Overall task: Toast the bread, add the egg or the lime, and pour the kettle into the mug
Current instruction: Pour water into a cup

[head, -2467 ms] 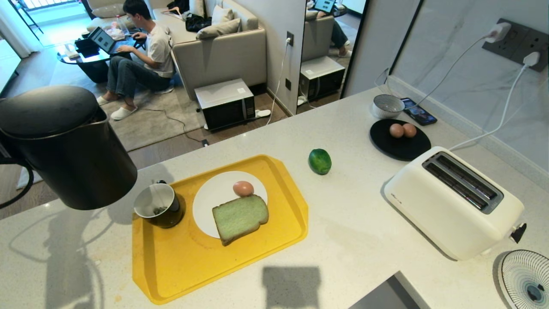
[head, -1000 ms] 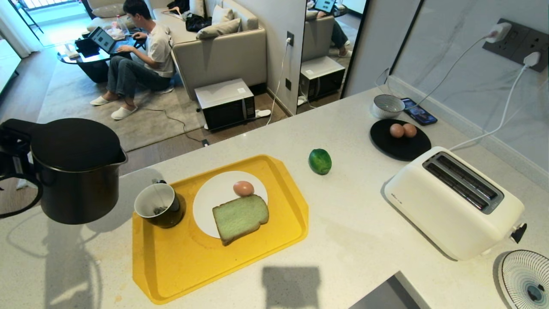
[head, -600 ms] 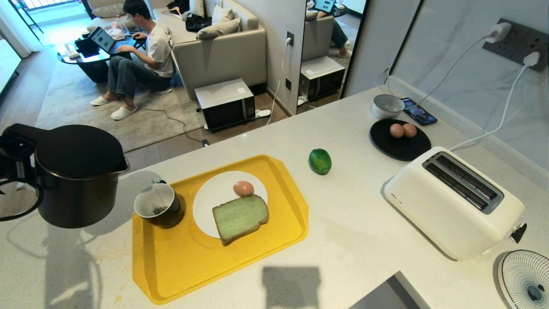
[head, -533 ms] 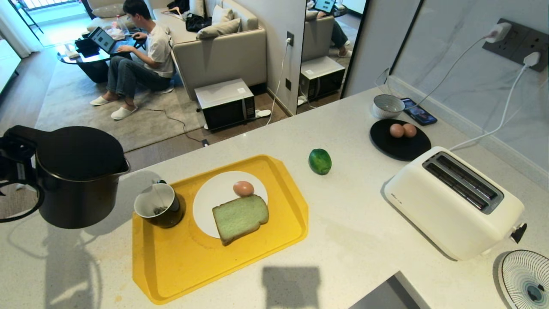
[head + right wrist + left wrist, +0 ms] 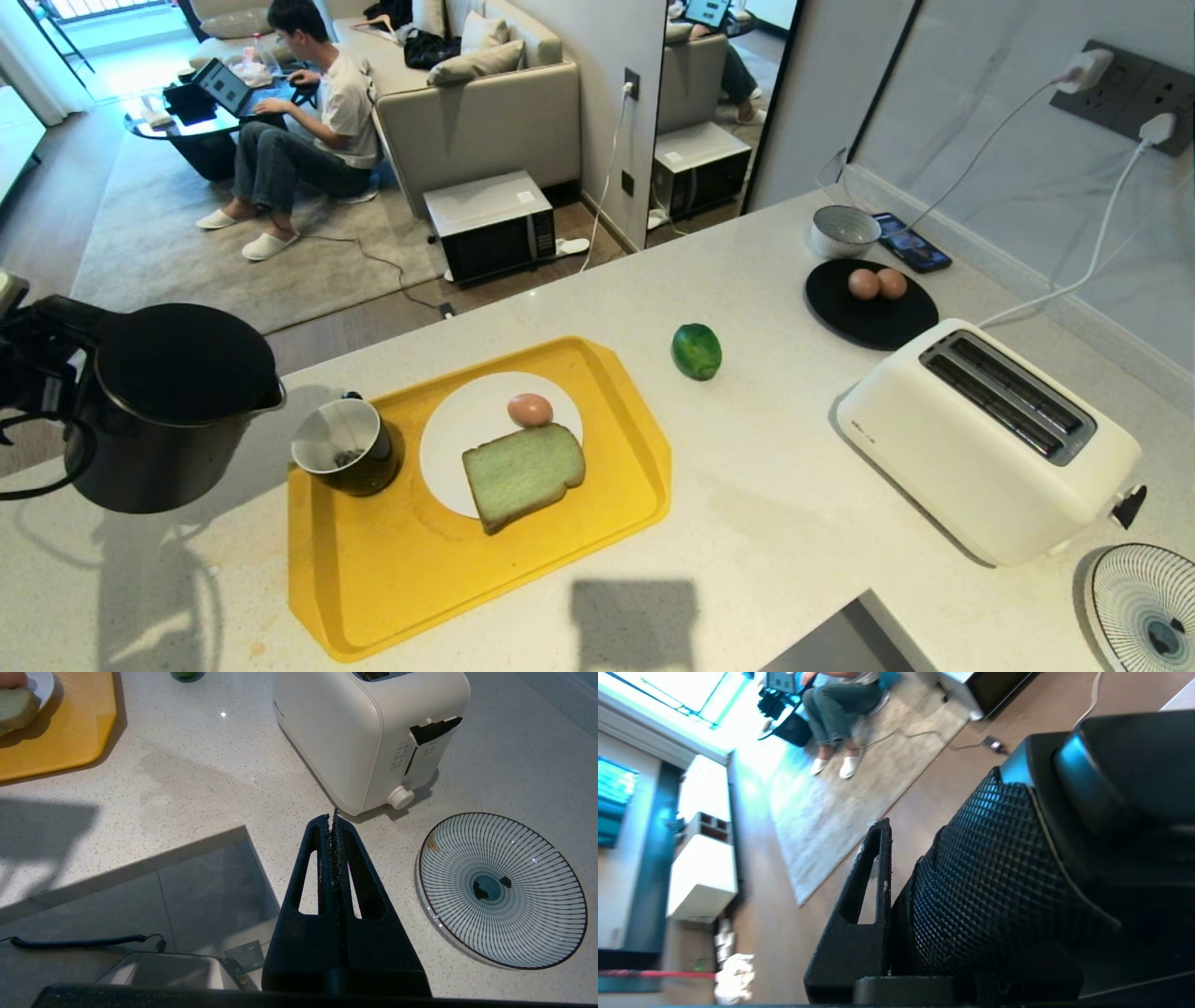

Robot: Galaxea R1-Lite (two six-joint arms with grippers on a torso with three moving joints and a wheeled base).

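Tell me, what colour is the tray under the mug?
The tray is yellow, which shows best in the head view.

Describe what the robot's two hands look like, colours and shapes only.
The right hand is matte black: two flat, tapering fingers, each with a long cut-out slot and rough, gritty inner edges. The left hand is the same black build; one slotted finger shows, beside the kettle's handle with a raised diamond grid texture. No markings or cables show on the right hand.
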